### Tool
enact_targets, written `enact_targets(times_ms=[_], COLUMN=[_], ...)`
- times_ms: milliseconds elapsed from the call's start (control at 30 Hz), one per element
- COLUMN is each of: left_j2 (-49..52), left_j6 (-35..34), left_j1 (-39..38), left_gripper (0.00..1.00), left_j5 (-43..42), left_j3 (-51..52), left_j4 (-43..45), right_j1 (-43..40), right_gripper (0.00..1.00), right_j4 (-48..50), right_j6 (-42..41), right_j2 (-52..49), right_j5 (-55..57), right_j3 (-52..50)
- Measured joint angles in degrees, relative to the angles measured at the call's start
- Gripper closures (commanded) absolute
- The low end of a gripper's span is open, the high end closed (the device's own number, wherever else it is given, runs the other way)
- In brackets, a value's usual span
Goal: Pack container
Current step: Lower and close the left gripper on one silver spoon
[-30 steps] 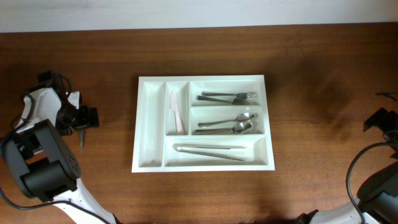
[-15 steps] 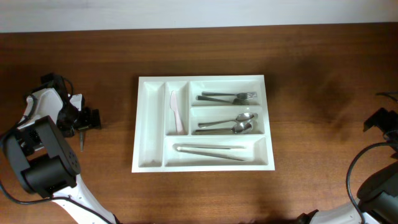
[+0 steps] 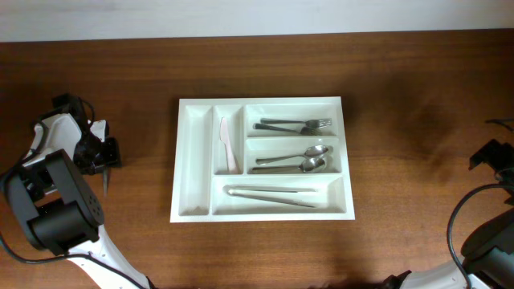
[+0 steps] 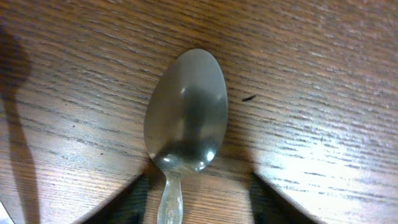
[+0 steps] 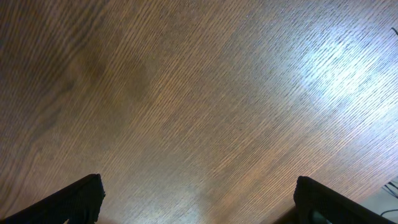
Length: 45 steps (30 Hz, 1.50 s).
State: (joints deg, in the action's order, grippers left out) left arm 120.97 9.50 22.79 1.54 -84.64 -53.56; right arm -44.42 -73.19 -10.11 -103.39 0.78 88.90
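The container (image 3: 193, 160), a white five-compartment tray, sits mid-table with cutlery in four compartments. Far left of it, a metal spoon (image 4: 186, 112) lies on the wood, its handle (image 3: 105, 183) poking out below my left gripper (image 3: 104, 152). In the left wrist view the bowl points away and the handle runs back between the left gripper's (image 4: 196, 208) dark fingers (image 4: 124, 205). They stand partly closed, with bare wood showing on both sides of the handle. My right gripper (image 5: 202, 202) hangs wide open over bare wood at the right edge (image 3: 486, 154), holding nothing.
In the tray lie a white plastic knife (image 3: 228, 144), forks (image 3: 295, 124), spoons (image 3: 293, 160) and a long metal pair of tongs (image 3: 271, 195). The leftmost narrow compartment holds nothing. The table's back edge (image 3: 257, 36) meets a white wall.
The left gripper's fingers have drawn in from fully wide to about half as wide around the spoon's handle. The tray, its cutlery and the right arm have not moved.
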Motion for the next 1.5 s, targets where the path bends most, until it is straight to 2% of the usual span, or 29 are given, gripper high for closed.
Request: enact_targets(times_ms=[67, 167, 300, 467, 767, 1067, 1267, 1500], left_j2=[0.0, 0.0, 0.0, 0.0, 0.0, 0.0, 0.52, 0.66], left_j6=[0.0, -0.11, -0.13, -0.74, -0.94, -0.96, -0.96, -0.98], left_j1=[0.0, 0.0, 0.0, 0.0, 0.0, 0.0, -0.9, -5.25], left_gripper=[0.57, 0.64, 0.66, 0.84, 0.98, 0.98, 0.98, 0.98], left_j5=[0.26, 0.37, 0.39, 0.42, 0.98, 1.25, -1.73, -7.65], left_j3=[0.0, 0.0, 0.0, 0.0, 0.0, -0.02, -1.9, -9.6], left_j4=[0.11, 0.11, 0.13, 0.15, 0.28, -0.44, -6.69, -13.2], right_j1=[0.0, 0.0, 0.0, 0.0, 0.0, 0.0, 0.0, 0.0], right_gripper=[0.01, 0.01, 0.01, 0.01, 0.01, 0.01, 0.01, 0.01], right_j4=[0.0, 0.0, 0.0, 0.0, 0.0, 0.0, 0.0, 0.0], right_j6=[0.0, 0.02, 0.0, 0.02, -0.02, 0.02, 0.02, 0.02], right_j2=[0.0, 0.0, 0.0, 0.0, 0.0, 0.0, 0.0, 0.0], right_j5=[0.0, 0.0, 0.0, 0.0, 0.0, 0.0, 0.0, -0.02], right_j3=[0.0, 0.0, 0.0, 0.0, 0.0, 0.0, 0.0, 0.0])
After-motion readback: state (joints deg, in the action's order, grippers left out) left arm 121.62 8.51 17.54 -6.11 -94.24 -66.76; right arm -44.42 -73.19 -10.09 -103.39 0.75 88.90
